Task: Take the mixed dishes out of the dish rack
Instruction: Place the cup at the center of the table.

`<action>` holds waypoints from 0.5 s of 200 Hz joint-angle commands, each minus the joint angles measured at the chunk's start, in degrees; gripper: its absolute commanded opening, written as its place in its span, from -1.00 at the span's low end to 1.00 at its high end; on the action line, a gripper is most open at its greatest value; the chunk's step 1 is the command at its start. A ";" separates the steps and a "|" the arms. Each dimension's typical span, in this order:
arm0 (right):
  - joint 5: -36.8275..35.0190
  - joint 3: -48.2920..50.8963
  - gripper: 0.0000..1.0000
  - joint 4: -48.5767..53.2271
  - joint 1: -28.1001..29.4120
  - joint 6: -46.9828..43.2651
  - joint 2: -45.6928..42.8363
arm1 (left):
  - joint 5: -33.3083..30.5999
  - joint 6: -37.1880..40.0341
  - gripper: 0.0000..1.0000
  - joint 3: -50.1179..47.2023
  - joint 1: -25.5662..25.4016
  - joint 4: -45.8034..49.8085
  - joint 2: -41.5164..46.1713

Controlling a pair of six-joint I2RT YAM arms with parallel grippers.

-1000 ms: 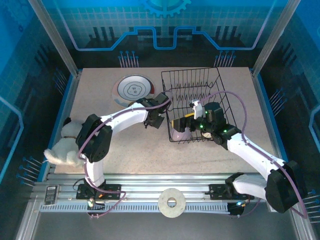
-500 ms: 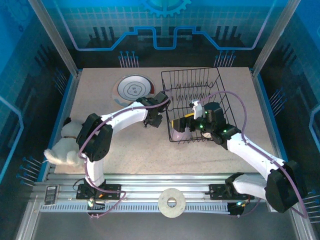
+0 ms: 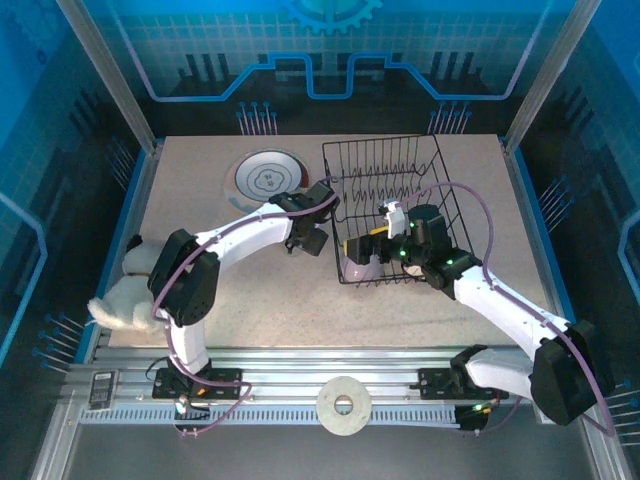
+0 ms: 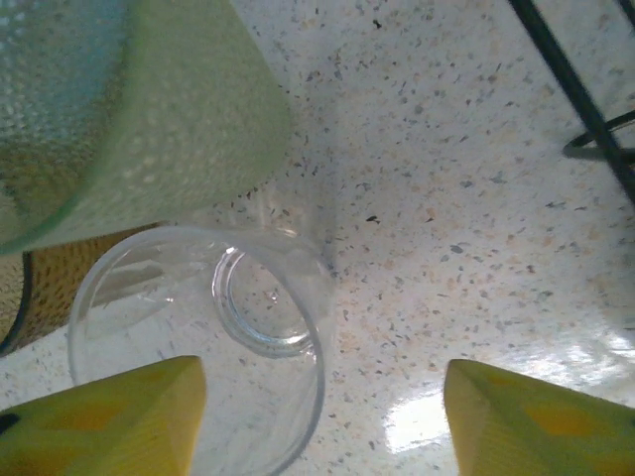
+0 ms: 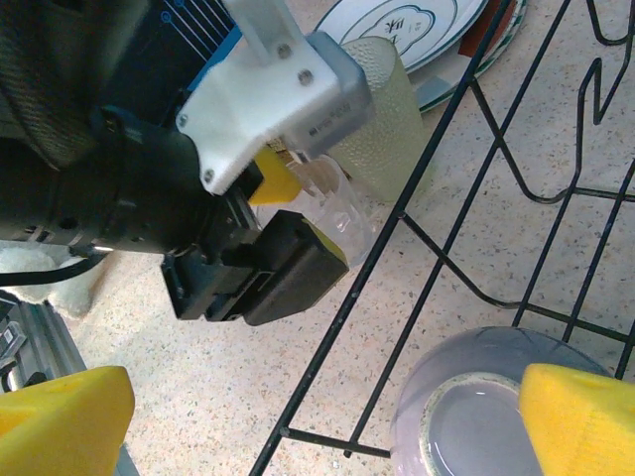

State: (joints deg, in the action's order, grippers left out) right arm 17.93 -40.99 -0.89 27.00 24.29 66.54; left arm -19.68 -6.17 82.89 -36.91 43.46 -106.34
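Observation:
The black wire dish rack [image 3: 420, 175] stands right of centre, with a lavender bowl [image 5: 476, 421] upside down in its near-left corner [image 3: 355, 270]. My right gripper [image 5: 322, 424] hangs open over that corner [image 3: 368, 250], the bowl near its right finger. Just left of the rack, a clear glass [image 4: 198, 342] stands upright on the table. My left gripper [image 4: 322, 416] is open and straddles the glass, whose rim lies close to the left finger. The left gripper [image 3: 308, 236] and the glass [image 5: 342, 213] sit right against the rack's side.
A pale green frosted cup [image 4: 149, 99] and a small brown cup [image 4: 45, 283] stand close behind the glass. Stacked plates [image 3: 268, 177] lie at the back left. Rack wire [image 4: 580, 89] runs near the left gripper's right side. A white plush toy [image 3: 125, 295] sits at the left edge.
The left arm's elbow has shifted slightly left while its gripper stays by the rack's side. The right arm has not moved.

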 commanded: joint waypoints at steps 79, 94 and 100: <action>-3.14 -1.54 1.00 0.89 0.37 -1.29 -0.63 | 3.56 -4.23 0.99 -5.29 0.37 0.51 17.00; -3.13 -1.54 1.00 0.81 0.18 -1.12 -0.47 | 4.36 -5.25 0.98 -7.11 0.77 -0.17 20.74; -3.24 -1.44 1.00 0.86 0.17 -1.08 -0.45 | 4.96 -5.80 0.99 -8.02 1.16 -0.51 22.32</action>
State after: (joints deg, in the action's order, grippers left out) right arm 15.79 -40.99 -0.84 26.98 23.90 66.54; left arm -17.06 -9.21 77.89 -36.75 44.21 -89.78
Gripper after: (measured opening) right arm 0.999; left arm 0.992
